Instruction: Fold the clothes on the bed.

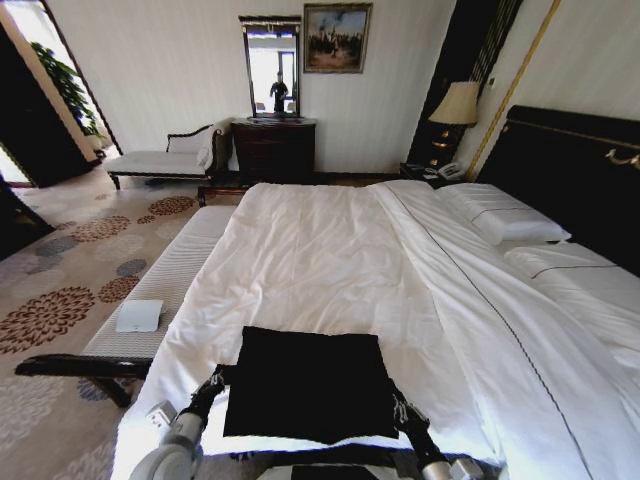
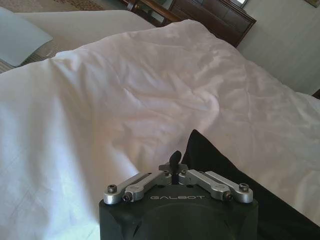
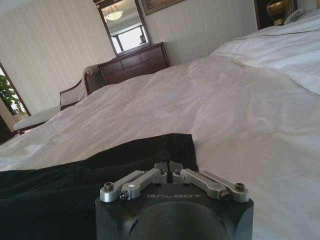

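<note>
Black soft-fabric T-shirt [image 1: 308, 385], folded into a flat, roughly square panel with no lettering showing, lies on the near edge of the large white-sheeted bed [image 1: 330, 260], between the two grippers. The left gripper [image 1: 213, 381] sits at the shirt's left edge about midway along it, and the right gripper [image 1: 401, 408] sits at its right edge near the near right corner. In the left wrist view the left gripper [image 2: 174, 161] has its dark fingertips drawn together just beside a corner of the black cloth; whether any fabric is pinched there I cannot tell. In the right wrist view the right gripper [image 3: 167, 163] has its tips drawn in together over the black fabric, and again a hold on it cannot be made out.

Beyond the grippers the white duvet spreads out, lightly wrinkled, up to white pillows [image 1: 505, 215] against the tall dark headboard [image 1: 575, 170] on the right gripper's side. On the left gripper's side a long pale upholstered bench [image 1: 165, 285] runs along the bed, with a flat white rectangular object [image 1: 139, 316] on it. The floor is a patterned carpet with dark floral medallions [image 1: 60, 300]. Far ahead, against a pale striped wall, stand a dark wooden dresser [image 1: 273, 148] with an upright mirror [image 1: 271, 68], a framed painting [image 1: 337, 37], a pale chaise [image 1: 160, 160] and a bedside lamp with a cream shade [image 1: 456, 105].
</note>
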